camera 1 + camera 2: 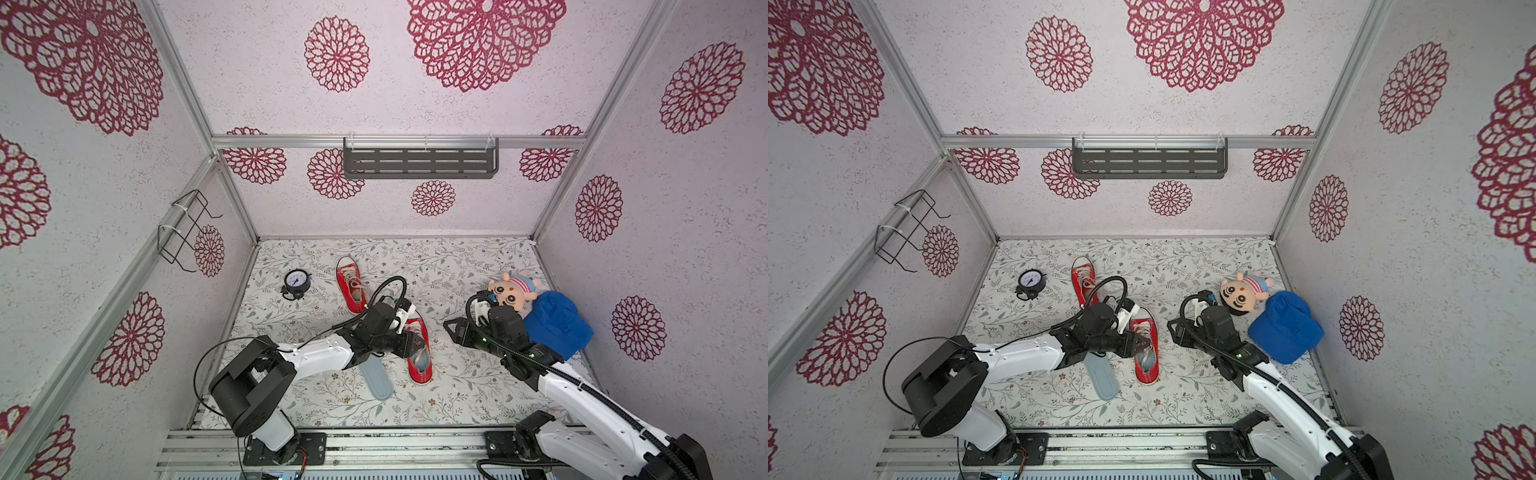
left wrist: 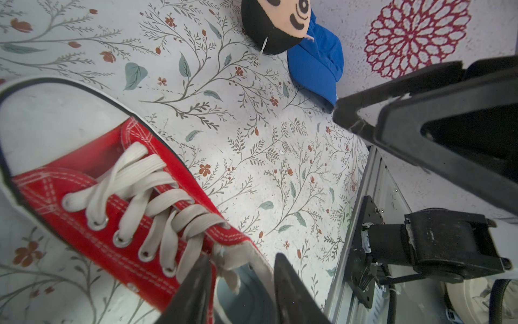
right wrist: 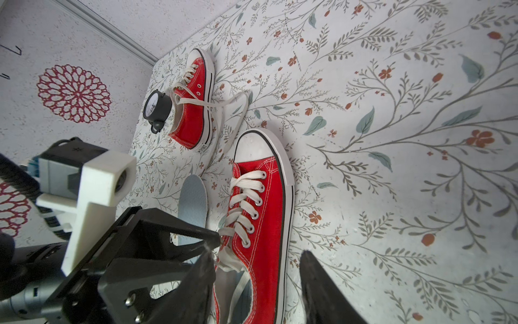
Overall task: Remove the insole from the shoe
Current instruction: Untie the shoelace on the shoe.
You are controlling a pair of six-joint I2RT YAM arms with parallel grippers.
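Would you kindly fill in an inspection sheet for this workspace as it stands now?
Surface: floral tabletop, no spills seen.
Job's things: near red shoe upright, a grey-blue insole inside it; second insole flat on the table beside it; far red shoe upright, laces loose.
Clutter: alarm clock left of the far shoe, apart; plush doll and blue cap, touching, by the right wall.
Grippers: left gripper at the near shoe's opening, fingers apart, grip unclear; right gripper open, holding nothing.
Cables: black cable arches over the left wrist; corrugated hose runs along the right arm.
Surroundings: slotted shelf on the back wall, wire rack on the left wall; nothing seen on either.
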